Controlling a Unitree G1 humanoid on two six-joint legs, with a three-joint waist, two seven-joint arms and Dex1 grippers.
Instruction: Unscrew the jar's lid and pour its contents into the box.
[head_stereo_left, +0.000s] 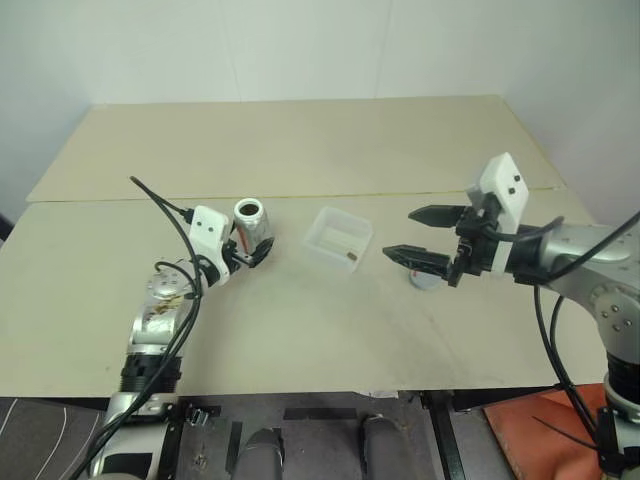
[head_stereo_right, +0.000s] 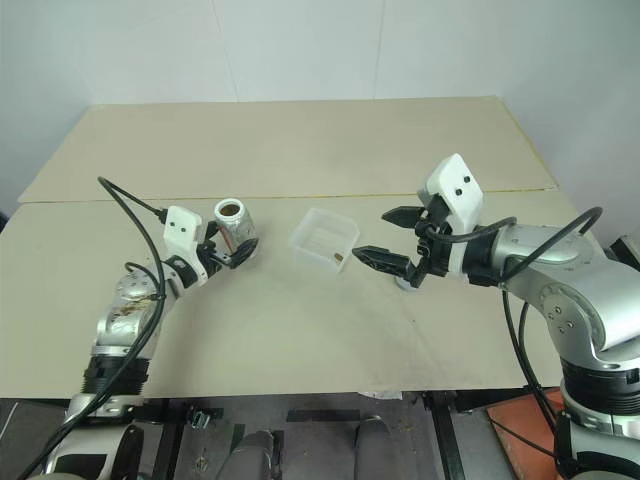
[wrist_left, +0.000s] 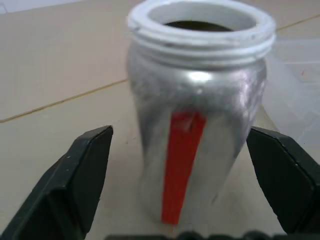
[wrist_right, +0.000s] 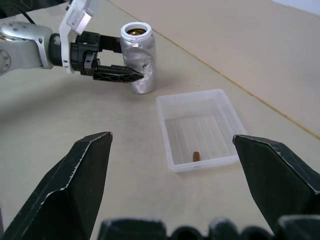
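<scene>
We are looking down on a beige table (head_stereo_left: 300, 330). The jar (head_stereo_left: 252, 226) is standing upright on it with its mouth uncovered, a red stripe running down its silvery side. Our left gripper (head_stereo_left: 252, 254) is sitting around the jar's lower part with its 2 fingers (wrist_left: 75, 175) spread wide; in the left wrist view we are seeing a gap between each finger and the jar wall, so nothing is being clamped. The box (head_stereo_left: 338, 237) is lying just to the right of the jar, apart from it, and the contents (wrist_right: 196, 156), 1 small brown bit, are resting on the box floor near the wall closest to our right gripper (head_stereo_left: 420, 238). That gripper is hovering to the right of the box, its jaws wide and empty. The lid (head_stereo_left: 424, 279) is lying on the table below its lower finger, partly hidden by it.
</scene>
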